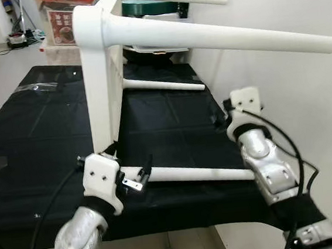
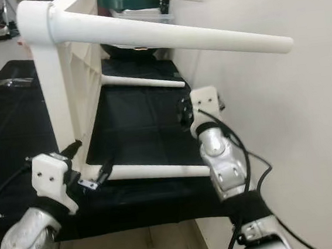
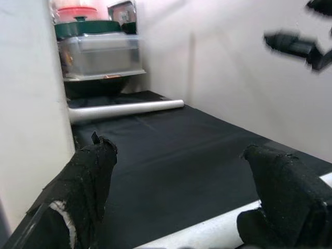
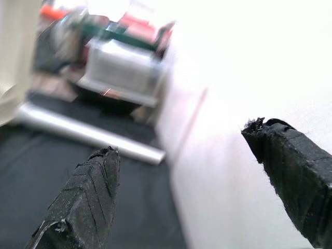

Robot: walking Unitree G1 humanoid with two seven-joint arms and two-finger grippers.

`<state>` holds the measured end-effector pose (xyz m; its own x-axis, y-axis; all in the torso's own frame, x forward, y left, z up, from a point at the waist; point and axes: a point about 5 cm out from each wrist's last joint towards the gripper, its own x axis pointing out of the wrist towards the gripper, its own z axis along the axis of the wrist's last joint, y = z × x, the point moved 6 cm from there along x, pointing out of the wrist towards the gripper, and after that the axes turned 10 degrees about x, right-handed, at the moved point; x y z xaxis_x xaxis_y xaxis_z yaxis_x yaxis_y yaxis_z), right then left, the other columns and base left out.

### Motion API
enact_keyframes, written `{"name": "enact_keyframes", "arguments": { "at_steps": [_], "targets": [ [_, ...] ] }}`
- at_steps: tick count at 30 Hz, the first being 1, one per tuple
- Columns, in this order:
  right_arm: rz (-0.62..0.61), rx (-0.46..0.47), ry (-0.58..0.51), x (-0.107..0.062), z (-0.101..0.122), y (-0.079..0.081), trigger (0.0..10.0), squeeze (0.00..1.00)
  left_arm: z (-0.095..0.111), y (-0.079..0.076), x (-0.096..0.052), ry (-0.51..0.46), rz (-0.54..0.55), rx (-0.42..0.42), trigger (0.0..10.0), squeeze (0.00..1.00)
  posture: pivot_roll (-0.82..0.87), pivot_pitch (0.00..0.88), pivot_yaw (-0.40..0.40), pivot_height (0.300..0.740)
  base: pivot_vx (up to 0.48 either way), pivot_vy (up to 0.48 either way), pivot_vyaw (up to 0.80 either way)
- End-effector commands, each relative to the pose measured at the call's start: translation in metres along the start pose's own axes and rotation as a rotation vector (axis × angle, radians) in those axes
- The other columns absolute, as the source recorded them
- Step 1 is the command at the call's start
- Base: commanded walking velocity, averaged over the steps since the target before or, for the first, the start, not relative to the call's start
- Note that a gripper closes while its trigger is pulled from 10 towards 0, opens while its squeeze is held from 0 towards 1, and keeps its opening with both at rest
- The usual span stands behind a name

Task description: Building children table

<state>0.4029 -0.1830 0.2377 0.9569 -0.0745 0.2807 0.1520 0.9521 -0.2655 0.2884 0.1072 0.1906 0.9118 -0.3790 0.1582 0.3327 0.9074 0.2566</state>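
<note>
Blurred storage boxes (image 4: 124, 65) behind, perhaps 2; table frame (image 1: 100, 78) top cropped.

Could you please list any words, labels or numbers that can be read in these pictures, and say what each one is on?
No text can be read in any view.
The red and white printed box beyond the far end of the black table bears print, but it is too small and blurred to read.
The clear storage bin shows no legible label.
The white children's table shows no markings.
</note>
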Motion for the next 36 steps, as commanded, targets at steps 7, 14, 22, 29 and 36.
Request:
{"name": "enact_keyframes", "arguments": {
  "at_steps": [7,14,22,29,36],
  "targets": [
    [-0.031,-0.081,-0.112,-0.006,0.019,-0.008,10.0,0.00,-0.015,-0.007,0.025,0.047,-0.101,-0.060,10.0,0.00,0.07,0.000,-0.110,0.740,0.000,0.000,0.00],
    [-0.049,-0.180,-0.284,-0.023,0.046,-0.014,10.0,0.00,-0.028,0.006,0.037,0.114,-0.092,-0.087,10.0,0.00,0.03,0.000,-0.088,0.740,0.000,0.000,0.00],
    [-0.161,-0.416,-0.408,-0.050,0.058,-0.038,10.0,0.00,-0.038,0.031,0.046,0.169,0.027,-0.103,10.0,0.00,0.01,0.000,-0.078,0.740,0.000,0.000,0.00],
    [-0.208,-0.505,-0.420,-0.060,0.060,-0.049,10.0,0.00,-0.040,0.035,0.047,0.177,0.046,-0.109,10.0,0.00,0.00,0.000,-0.088,0.740,0.000,0.000,0.00],
    [-0.257,-0.538,-0.526,-0.049,0.089,-0.049,10.0,0.00,-0.043,0.030,0.051,0.187,0.047,-0.122,10.0,0.00,-0.01,0.000,-0.085,0.740,0.000,0.000,0.00]
  ]
}}
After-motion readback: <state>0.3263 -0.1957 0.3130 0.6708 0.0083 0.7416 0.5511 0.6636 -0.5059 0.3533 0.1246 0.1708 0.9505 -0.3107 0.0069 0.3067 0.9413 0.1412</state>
